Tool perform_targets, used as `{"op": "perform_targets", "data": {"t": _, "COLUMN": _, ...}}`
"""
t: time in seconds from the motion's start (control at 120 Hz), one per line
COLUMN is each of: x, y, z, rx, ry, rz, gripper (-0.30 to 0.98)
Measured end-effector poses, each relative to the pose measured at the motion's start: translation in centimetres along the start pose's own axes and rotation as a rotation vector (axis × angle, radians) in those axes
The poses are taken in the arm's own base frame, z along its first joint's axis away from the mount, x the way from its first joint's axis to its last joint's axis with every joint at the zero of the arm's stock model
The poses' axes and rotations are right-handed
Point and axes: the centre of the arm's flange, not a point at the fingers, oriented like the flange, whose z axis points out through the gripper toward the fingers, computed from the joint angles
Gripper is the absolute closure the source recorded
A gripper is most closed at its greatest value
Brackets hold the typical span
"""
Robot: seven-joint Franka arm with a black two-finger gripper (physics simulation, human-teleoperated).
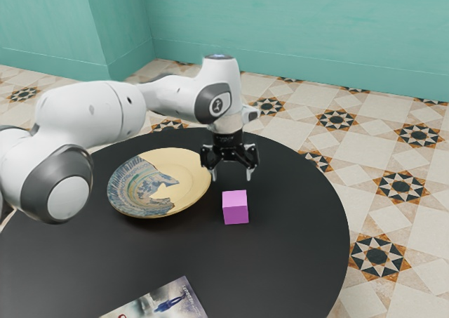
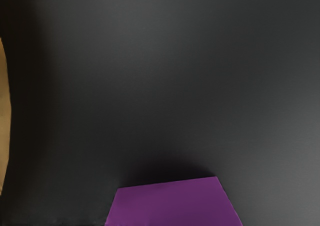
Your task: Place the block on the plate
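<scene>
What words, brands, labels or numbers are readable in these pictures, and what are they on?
None can be read for certain.
Printed cover on the table: small pale lettering near one corner, too small to read.
Same cover: a red mark cut off by the picture's edge, unreadable.
Robot arm: a round emblem, too small to make out.
Block: no lettering seen.
</scene>
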Motion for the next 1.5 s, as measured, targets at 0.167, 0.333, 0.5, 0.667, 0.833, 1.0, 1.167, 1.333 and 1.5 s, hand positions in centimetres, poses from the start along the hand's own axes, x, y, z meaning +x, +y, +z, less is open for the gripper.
{"op": "perform_targets", "data": {"t": 0.167, "x": -1.7, "y": 0.5, "z": 1.5, "rx": 0.04, "ry": -0.012, "rz": -0.076, "gripper": 0.02}}
{"op": "perform_targets", "data": {"t": 0.333, "x": -2.0, "y": 0.7, "z": 2.3, "rx": 0.046, "ry": -0.008, "rz": -0.148, "gripper": 0.02}}
{"op": "perform_targets", "data": {"t": 0.5, "x": -2.0, "y": 0.7, "z": 2.5, "rx": 0.042, "ry": 0.002, "rz": -0.207, "gripper": 0.02}}
{"op": "perform_targets", "data": {"t": 0.667, "x": -2.5, "y": 1.0, "z": 3.5, "rx": 0.043, "ry": -0.002, "rz": -0.246, "gripper": 0.02}}
{"op": "perform_targets", "data": {"t": 0.833, "x": -3.0, "y": 1.5, "z": 4.5, "rx": 0.036, "ry": 0.001, "rz": -0.271, "gripper": 0.02}}
{"op": "perform_targets", "data": {"t": 1.0, "x": -3.1, "y": 1.4, "z": 5.3, "rx": 0.031, "ry": 0.005, "rz": -0.299, "gripper": 0.02}}
{"op": "perform_targets", "data": {"t": 1.167, "x": -2.9, "y": 1.3, "z": 5.5, "rx": 0.022, "ry": 0.012, "rz": -0.323, "gripper": 0.05}}
{"op": "perform_targets", "data": {"t": 1.333, "x": -2.8, "y": 1.3, "z": 5.5, "rx": 0.013, "ry": 0.02, "rz": -0.339, "gripper": 0.17}}
{"op": "perform_targets", "data": {"t": 1.5, "x": -2.8, "y": 1.4, "z": 5.3, "rx": 0.008, "ry": 0.027, "rz": -0.349, "gripper": 0.22}}
